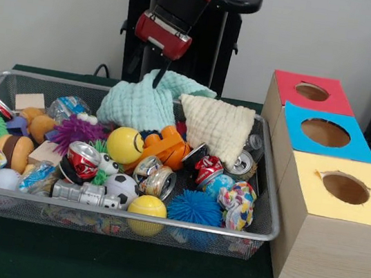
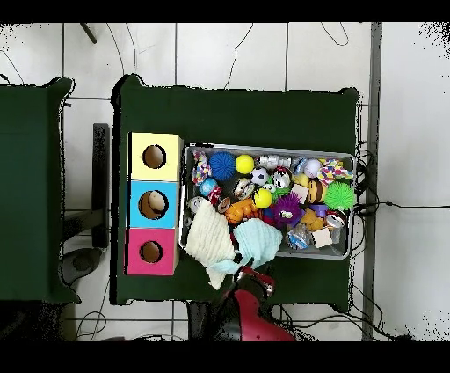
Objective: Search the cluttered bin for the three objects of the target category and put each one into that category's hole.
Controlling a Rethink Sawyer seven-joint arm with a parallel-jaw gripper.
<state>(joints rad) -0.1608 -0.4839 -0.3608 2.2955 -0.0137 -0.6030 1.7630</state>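
The silver wire-mesh bin is full of toys, balls and crushed cans; it also shows in the overhead view. A mint-green cloth and a cream cloth lie bunched over its far rim, on the robot's side. My gripper comes down from above with its dark fingers spread apart at the mint cloth's top edge. In the overhead view the gripper sits just outside the bin, with the mint cloth pulled toward it beside the cream cloth.
Three wooden boxes with round holes stand right of the bin: red top, blue top, yellow top. In the bin lie a yellow smiley ball, a crushed red can, a blue spiky ball and a football.
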